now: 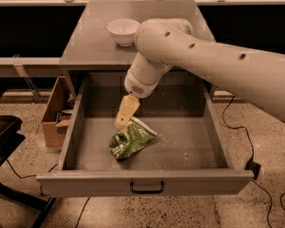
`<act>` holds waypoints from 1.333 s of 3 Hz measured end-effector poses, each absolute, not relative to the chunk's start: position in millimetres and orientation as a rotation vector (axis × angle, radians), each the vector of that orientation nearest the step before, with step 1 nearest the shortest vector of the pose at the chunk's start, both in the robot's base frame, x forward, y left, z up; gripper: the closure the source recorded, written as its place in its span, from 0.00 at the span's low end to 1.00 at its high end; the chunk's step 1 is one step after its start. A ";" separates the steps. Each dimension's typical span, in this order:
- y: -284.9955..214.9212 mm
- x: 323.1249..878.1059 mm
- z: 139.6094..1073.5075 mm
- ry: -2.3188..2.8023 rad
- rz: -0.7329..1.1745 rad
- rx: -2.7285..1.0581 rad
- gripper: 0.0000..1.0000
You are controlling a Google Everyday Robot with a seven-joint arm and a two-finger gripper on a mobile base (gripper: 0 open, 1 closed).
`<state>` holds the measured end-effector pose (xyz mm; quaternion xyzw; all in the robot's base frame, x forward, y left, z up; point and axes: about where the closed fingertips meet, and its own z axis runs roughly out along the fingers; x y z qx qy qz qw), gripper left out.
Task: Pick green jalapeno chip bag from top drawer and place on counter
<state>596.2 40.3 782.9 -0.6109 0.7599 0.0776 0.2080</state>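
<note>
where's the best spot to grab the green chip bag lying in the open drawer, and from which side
Probably from straight above: the green jalapeno chip bag lies flat on the floor of the top drawer, away from its walls, so a side approach has nothing to get under. Pinch the crumpled, raised rear end, nearest the hand, which hangs just over the bag's back-left edge.

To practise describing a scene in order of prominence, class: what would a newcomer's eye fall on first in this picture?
The big white robot arm reaching in from the right dominates, its gripper lowered into the open top drawer, close to the upper left edge of the green jalapeno chip bag. That crumpled bag lies mid-floor in the drawer. Behind, a white bowl sits on the counter.
</note>
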 end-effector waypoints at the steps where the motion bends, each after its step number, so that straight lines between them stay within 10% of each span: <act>1: 44.1 598.5 779.1 2.121 0.204 -1.706 0.00; 4: 51.7 581.3 700.5 2.256 0.271 -1.705 0.00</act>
